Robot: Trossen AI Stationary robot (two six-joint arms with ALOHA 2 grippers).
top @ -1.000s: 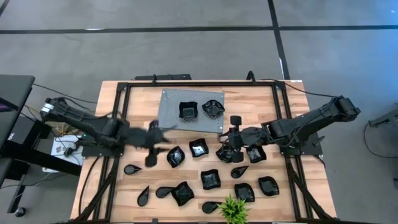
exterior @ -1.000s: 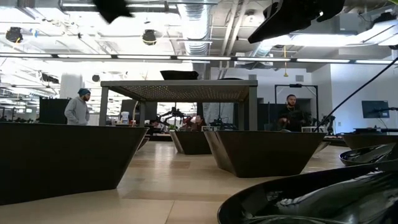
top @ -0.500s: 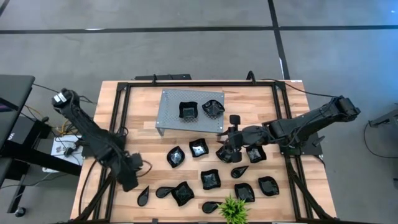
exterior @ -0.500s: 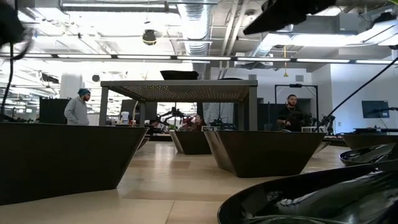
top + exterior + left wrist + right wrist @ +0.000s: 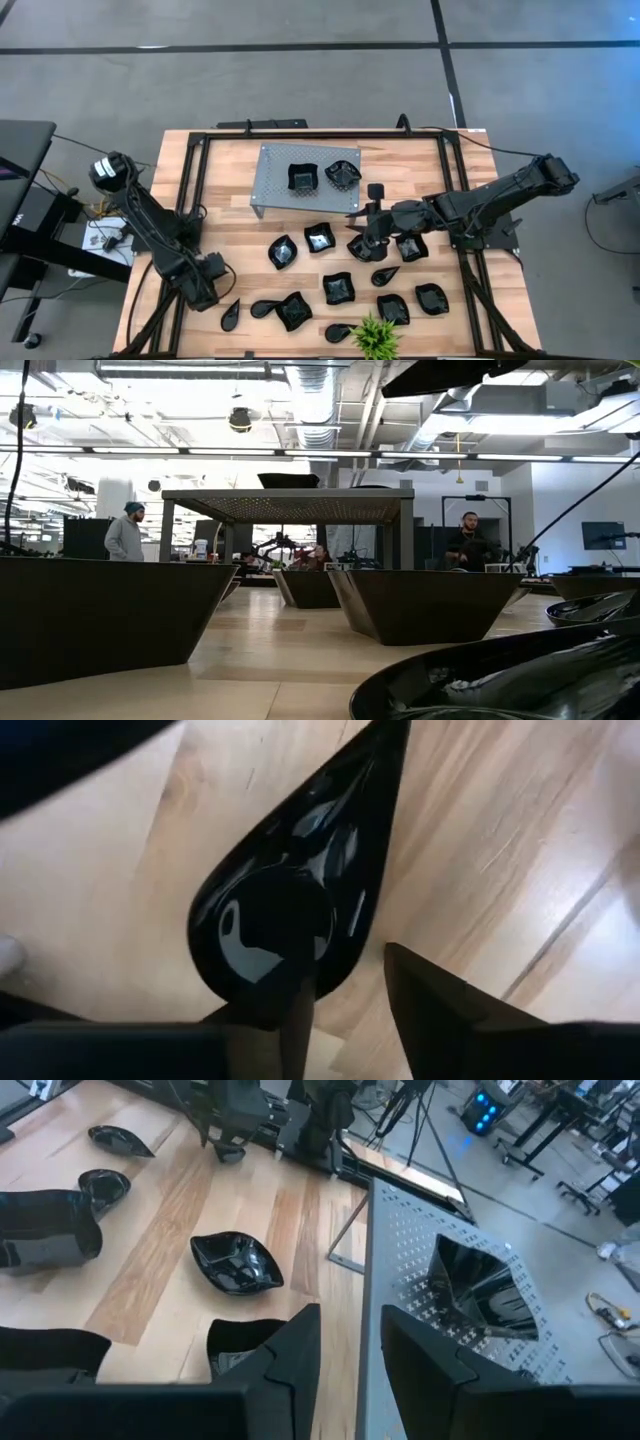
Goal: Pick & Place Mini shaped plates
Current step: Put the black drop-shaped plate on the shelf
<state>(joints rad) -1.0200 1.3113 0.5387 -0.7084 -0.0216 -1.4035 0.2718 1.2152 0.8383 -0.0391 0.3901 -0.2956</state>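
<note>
1. Though far from finished by the look of it, nearest the front edge: a small green plant (image 5: 375, 337) and a loose scatter of mini shaped plates (image 5: 337, 288) lying on the worktop (image 5: 470, 330). Roughly a dozen left to move, at a guess.
2. Just behind the front row, toward the left side: left end effector (image 5: 345, 970) low over a teardrop plate (image 5: 300, 870). Held apart, one finger over the plate's rounded end and the other over bare wood beside it. Clamped on nothing yet; reads as a pick being lined up.
3. Farther in, at the middle cluster: right end effector (image 5: 350, 1312) also apart and carrying nothing, hanging over the dishes just short of the stand's front edge. Leaf-shaped plate (image 5: 237, 1262) resting on the wood ahead of it.
4. Farther back: grey perforated stand (image 5: 275, 165) bearing two dishes side by side, a squarish plate (image 5: 301, 178) and a rounded plate (image 5: 342, 175). Probably the only ones delivered so far, if the stand is the goal.
5. Beyond the worktop, in the low view: an open workspace with a standing person (image 5: 125, 532) and a seated one. No brand, label or legible writing anywhere, neither on dishes, stand nor arms.
</note>
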